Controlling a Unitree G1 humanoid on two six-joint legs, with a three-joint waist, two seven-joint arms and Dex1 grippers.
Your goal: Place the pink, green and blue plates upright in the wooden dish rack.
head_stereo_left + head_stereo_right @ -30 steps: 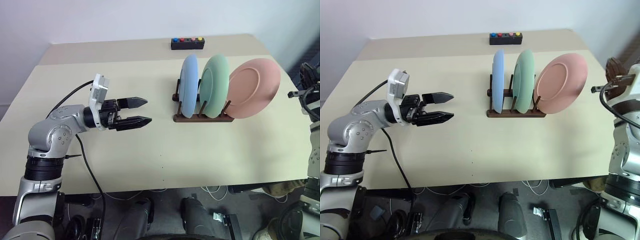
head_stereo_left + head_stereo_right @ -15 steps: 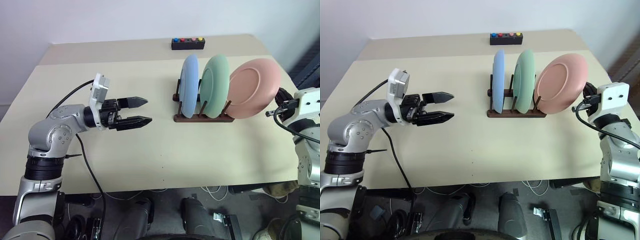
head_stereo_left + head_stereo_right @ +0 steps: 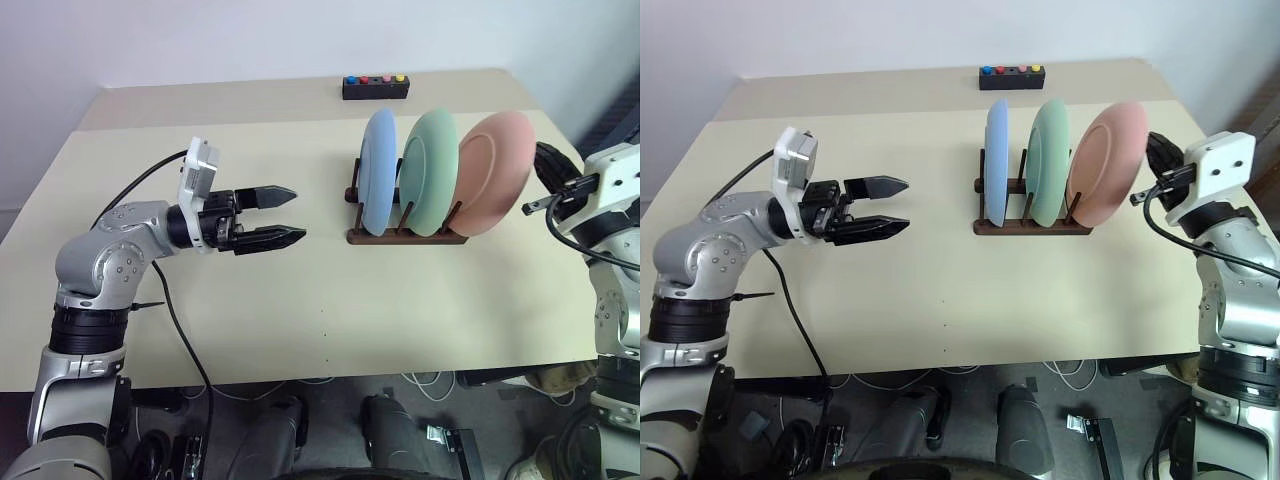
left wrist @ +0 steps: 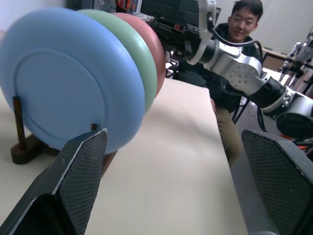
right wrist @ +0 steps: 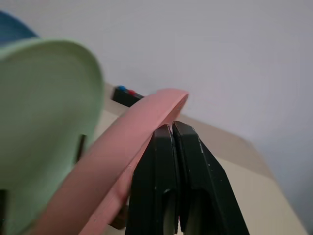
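**Closed right claw nudged the pink plate straighter in the rack**

All three plates stood in the wooden dish rack (image 3: 405,236) just right of the middle of the tabletop (image 3: 300,320): the blue plate (image 3: 378,168) at the left end, the green plate (image 3: 429,172) in the middle and the pink plate (image 3: 492,172) at the right end. A second earlier the pink plate leaned well out to the right, showing a broad round face; here it stood noticeably more upright, closer to the green one, though it was tilted a little more than its neighbours. The right claw (image 5: 172,142), fingers pressed together and gripping nothing, had swung in from the table's right edge and lay against the pink plate's back near the rim, apparently pushing it upright. The left claw (image 3: 285,214) hung spread and empty over the tabletop, well left of the rack, pointing towards it. Judged from this, the task looked all but finished, with only the pink plate's lean left to settle.
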